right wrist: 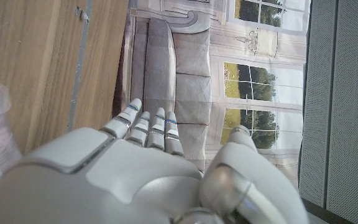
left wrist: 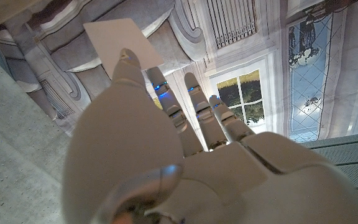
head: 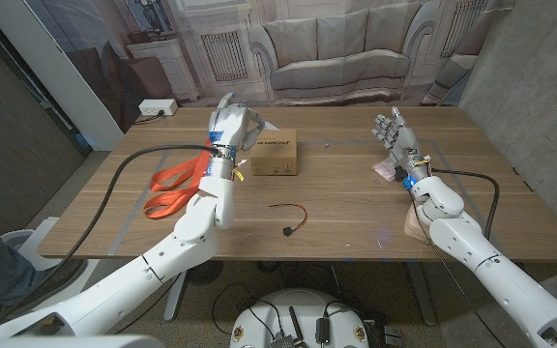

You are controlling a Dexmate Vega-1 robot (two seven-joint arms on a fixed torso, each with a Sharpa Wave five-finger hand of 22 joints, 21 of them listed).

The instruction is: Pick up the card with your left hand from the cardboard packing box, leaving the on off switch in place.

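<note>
Left hand point(head: 228, 126) pinching card point(left wrist: 122, 40) at its fingertips, raised at 9 o'clock of box point(head: 274, 153); right hand point(head: 395, 133) open, idle.

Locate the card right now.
Head view, robot's left: the left hand holds the card raised just above the cardboard box.

Bare table point(head: 356, 208) separates the cardboard packing box point(head: 274, 155) from the black-and-red wire point(head: 289, 217).
</note>
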